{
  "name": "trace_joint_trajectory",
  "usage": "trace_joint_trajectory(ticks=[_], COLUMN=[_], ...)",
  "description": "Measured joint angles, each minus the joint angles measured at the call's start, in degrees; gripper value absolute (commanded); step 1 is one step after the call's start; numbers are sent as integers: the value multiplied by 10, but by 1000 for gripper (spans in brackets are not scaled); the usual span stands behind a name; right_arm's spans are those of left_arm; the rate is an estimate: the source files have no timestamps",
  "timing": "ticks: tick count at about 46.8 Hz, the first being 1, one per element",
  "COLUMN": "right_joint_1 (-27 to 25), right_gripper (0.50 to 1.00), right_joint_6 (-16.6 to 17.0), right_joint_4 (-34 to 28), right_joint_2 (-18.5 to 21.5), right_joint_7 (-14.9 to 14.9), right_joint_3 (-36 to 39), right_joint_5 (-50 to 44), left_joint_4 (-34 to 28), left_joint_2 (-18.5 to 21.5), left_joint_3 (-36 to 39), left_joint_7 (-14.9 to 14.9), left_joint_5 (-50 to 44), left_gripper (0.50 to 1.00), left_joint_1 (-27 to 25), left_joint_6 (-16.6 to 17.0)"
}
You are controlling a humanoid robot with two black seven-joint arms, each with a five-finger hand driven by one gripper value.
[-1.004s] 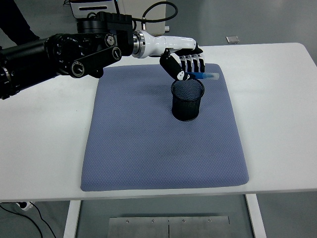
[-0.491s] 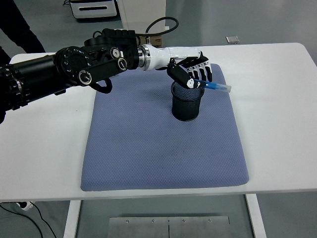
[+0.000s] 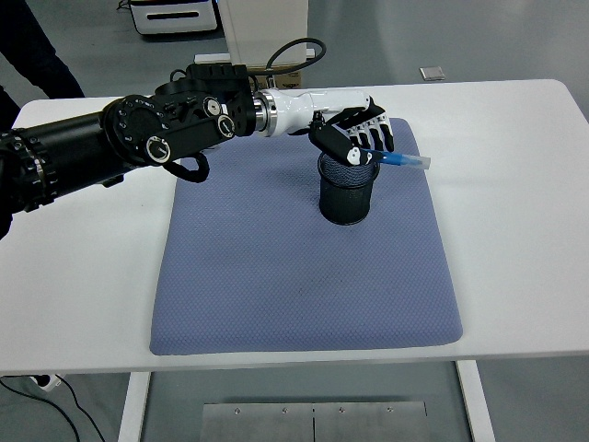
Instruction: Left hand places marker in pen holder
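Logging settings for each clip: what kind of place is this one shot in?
Probably a robotics lab or test room: a white table on a grey floor, a blue-grey mat laid as a work surface, and white equipment with cables behind it.

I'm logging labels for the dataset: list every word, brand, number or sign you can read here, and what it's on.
None can be read.
The marker in the left hand: no print can be made out.
The pen holder, blue mat and table: no print visible.
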Motion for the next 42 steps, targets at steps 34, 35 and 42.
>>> trace_joint_trajectory(ticks=[34,35,42], right_joint_1=[0,0,0], right_gripper=[1000,1000,1000], right_joint_6=[0,0,0], right_joint_4=[0,0,0], right_joint_2=[0,0,0], right_joint_7=[0,0,0], right_joint_3=[0,0,0], right_joint_5=[0,0,0], left_joint_4=[4,4,4], left_joint_2=[7,8,28], left_joint_3=[0,0,0], left_joint_7=[-7,-11,-18], left_joint_5=[-37,-42,-88], left_gripper=[765,803,1000], left_joint_1=[0,0,0], left_joint_6=[15,14,14])
